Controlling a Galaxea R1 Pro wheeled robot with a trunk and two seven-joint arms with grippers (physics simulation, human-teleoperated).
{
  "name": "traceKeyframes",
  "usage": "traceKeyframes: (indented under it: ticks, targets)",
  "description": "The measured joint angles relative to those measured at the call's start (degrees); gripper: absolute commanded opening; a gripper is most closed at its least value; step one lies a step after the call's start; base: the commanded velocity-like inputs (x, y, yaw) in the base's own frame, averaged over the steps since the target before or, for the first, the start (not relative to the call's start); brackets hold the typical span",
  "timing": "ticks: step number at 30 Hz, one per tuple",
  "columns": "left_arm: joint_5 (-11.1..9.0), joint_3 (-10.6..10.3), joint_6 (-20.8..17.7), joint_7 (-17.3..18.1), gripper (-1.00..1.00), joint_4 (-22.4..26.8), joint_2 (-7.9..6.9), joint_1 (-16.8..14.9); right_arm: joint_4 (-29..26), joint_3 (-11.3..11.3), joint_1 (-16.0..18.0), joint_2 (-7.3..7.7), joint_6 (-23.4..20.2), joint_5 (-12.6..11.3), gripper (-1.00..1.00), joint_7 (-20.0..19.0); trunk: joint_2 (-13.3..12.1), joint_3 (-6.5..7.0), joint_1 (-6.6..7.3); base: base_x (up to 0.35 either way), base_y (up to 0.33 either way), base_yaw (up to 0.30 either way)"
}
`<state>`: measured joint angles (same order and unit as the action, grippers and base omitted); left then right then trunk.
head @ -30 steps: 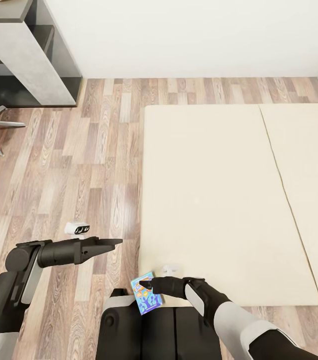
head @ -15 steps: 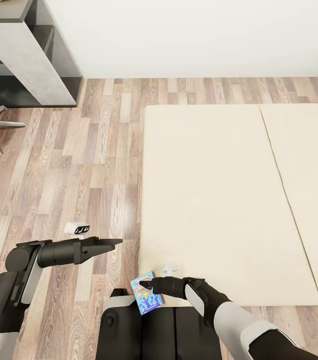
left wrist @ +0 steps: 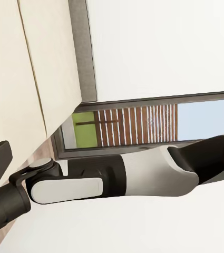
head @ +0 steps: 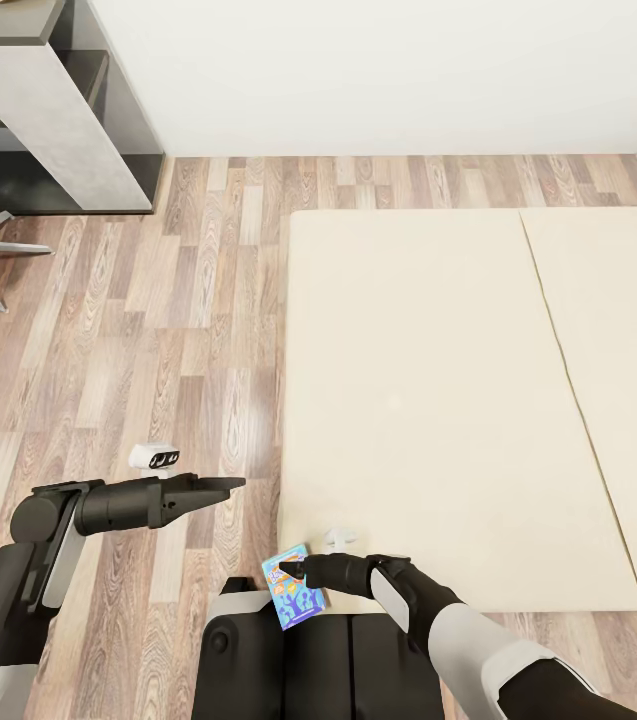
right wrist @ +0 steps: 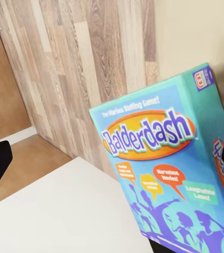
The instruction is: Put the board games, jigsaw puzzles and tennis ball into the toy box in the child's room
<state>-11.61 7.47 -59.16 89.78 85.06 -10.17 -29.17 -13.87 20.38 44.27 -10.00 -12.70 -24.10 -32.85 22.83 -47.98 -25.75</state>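
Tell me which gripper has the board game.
Neither; the right gripper is open at the teal Balderdash board game at the bed's near corner; the left gripper hangs empty over the floor.

The board game (head: 295, 588) at the near edge of the bed (head: 438, 400) has a turquoise-blue cover; in the right wrist view its title, Balderdash, stands in blue letters on an orange oval, with red, yellow and green speech bubbles over purple silhouette figures. The bed top is plain cream-beige. The floor (head: 158, 330) is wood plank in mixed brown and grey tones. The wall (head: 378, 70) at the far side is white. The shelf unit (head: 48, 110) at far left is mottled light grey with black recesses. Both arms are black with grey-white sections, and the right gripper (head: 303, 572) is black.
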Motion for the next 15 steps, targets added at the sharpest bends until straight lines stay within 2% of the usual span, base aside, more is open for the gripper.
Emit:
traceKeyframes:
  ticks: [15]
  targets:
    - [0.0,0.0,0.0,0.0,1.0,0.0,0.0,0.0,0.0,0.01,0.0,0.0,0.0,-0.01,1.0,0.03,0.0,0.0,0.0,0.0,0.017,0.0]
